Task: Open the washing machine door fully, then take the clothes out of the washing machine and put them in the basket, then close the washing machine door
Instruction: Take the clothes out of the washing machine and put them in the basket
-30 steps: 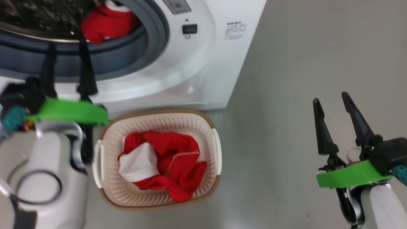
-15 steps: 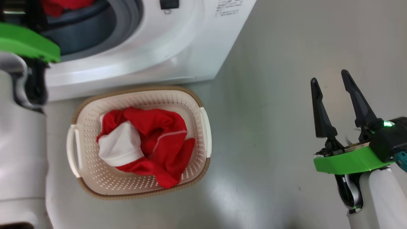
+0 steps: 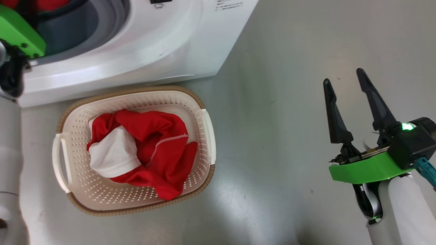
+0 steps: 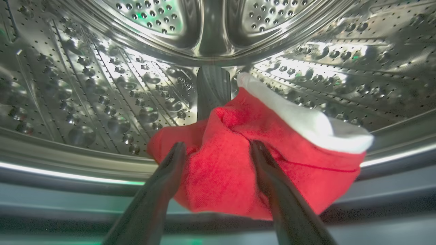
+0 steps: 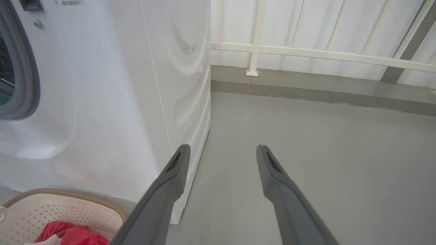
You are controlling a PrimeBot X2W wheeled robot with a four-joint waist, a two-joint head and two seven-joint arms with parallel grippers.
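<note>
Starting nearest the robot, the right gripper hovers above bare floor, well apart from the basket and off to its right. Its fingers are spread and hold nothing.

The basket stands on the floor just in front of the lower front edge of the washing machine. A bundle of red-and-white clothes lies across the middle of the basket floor. Whether this bundle is one piece or several cannot be told.

Farther in, the left gripper reaches through the machine's opening into the perforated steel drum. Its fingers are spread, one on each side of a red garment with a white band. This garment rests at the drum's front lip and hangs partly over it. The fingers have not yet pinched it, and whether they touch the fabric cannot be told.

Progress, as a judgement:
- Door opening: done, since the arm passes freely into the drum.
- Unloading: partly done, with one bundle transferred and one garment awaiting its grasp.
- Door closing: not yet done.

Count:
- Grippers: two.
- Basket: one.
- Washing machine: one.
- Clothing bundles: two, one in the basket and one in the drum.
</note>
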